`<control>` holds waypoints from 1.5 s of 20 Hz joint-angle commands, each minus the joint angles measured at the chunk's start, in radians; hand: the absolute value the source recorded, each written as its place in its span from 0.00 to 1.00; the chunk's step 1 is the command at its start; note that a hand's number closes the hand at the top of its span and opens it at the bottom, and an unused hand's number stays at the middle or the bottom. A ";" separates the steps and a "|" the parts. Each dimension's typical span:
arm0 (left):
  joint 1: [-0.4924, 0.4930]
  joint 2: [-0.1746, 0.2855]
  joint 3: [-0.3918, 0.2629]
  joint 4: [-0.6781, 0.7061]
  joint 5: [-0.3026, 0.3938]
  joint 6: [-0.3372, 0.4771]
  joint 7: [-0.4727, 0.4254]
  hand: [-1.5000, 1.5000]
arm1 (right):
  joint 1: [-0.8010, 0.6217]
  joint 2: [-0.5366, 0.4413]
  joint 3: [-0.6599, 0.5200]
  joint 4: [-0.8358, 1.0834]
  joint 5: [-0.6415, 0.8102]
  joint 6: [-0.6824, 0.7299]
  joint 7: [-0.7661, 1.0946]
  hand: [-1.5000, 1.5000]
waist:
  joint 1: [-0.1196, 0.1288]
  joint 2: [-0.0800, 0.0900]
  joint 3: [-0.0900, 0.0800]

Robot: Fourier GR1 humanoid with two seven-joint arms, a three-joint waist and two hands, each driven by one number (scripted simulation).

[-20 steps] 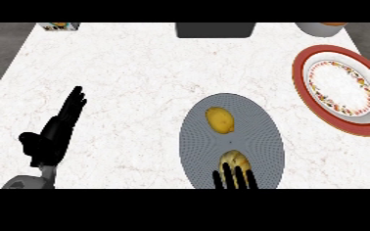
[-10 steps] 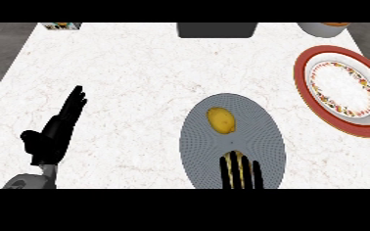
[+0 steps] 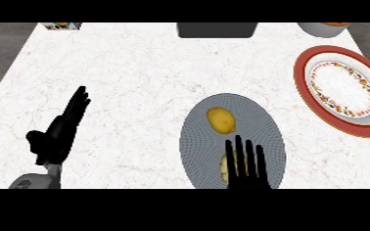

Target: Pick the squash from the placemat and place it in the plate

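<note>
Beneath right hand point(image 3: 248, 170), squash point(image 3: 224, 166) (on placemat point(image 3: 201, 142))

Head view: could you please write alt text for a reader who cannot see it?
The right hand, fingers straight, partly covers a yellow item at the near end of a grey placemat; a second yellow item lies beyond it. A red-rimmed plate sits at the right.

Left hand point(image 3: 57, 134) near the surface's front-left corner: fingers straight, together, pointing away, thumb out to the side. Right hand point(image 3: 247, 170) at front edge, right of centre: fingers straight, slightly spread, pointing away.
</note>
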State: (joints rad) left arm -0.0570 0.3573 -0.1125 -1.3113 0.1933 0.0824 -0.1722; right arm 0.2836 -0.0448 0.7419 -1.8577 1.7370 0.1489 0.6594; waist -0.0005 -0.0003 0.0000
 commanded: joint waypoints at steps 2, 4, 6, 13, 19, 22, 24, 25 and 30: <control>-0.065 -0.022 0.033 0.073 -0.034 -0.013 -0.004 0.50 | -0.107 0.008 -0.111 0.134 -0.039 -0.046 -0.014 0.00 | -0.002 0.001 0.000; 0.007 -0.048 0.020 0.011 -0.053 -0.014 -0.003 0.50 | -0.104 0.037 -0.058 0.096 -0.010 0.033 0.033 0.00 | 0.001 0.000 0.000; -0.051 -0.024 0.061 0.043 -0.026 -0.046 0.018 0.50 | -0.139 0.043 -0.100 0.215 -0.021 -0.061 0.032 0.00 | 0.000 0.001 0.000; -0.061 -0.049 0.066 -0.037 -0.060 -0.007 0.085 0.50 | -0.151 -0.055 -0.163 0.200 -0.151 -0.033 -0.127 1.00 | 0.002 0.000 0.000; -0.014 -0.053 0.072 -0.029 -0.086 -0.047 0.064 0.50 | -0.172 -0.045 -0.123 0.298 -0.121 -0.147 -0.137 1.00 | 0.003 0.000 0.000; -0.026 -0.050 0.098 0.066 -0.072 -0.081 -0.018 0.50 | -0.153 -0.058 -0.016 0.223 -0.020 -0.164 -0.101 1.00 | -0.003 0.000 0.000; -0.039 -0.044 0.095 0.016 -0.068 -0.073 0.030 0.50 | -0.083 -0.246 -0.190 0.047 -0.171 -0.211 -0.208 1.00 | -0.013 -0.003 0.001; 0.016 -0.044 0.103 0.020 -0.060 -0.076 -0.017 0.50 | -0.070 -0.297 -0.337 0.011 -0.291 -0.242 -0.245 1.00 | -0.026 -0.004 0.003; 0.012 -0.035 0.140 0.019 -0.046 -0.047 0.007 0.50 | -0.010 -0.311 -0.600 0.022 -0.539 -0.235 -0.246 1.00 | -0.099 -0.002 0.015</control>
State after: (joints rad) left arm -0.0553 0.3158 0.0065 -1.2897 0.1380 0.0263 -0.1663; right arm 0.2460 -0.2946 0.3280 -1.8189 1.3433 -0.0494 0.4428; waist -0.0657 -0.0026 0.0071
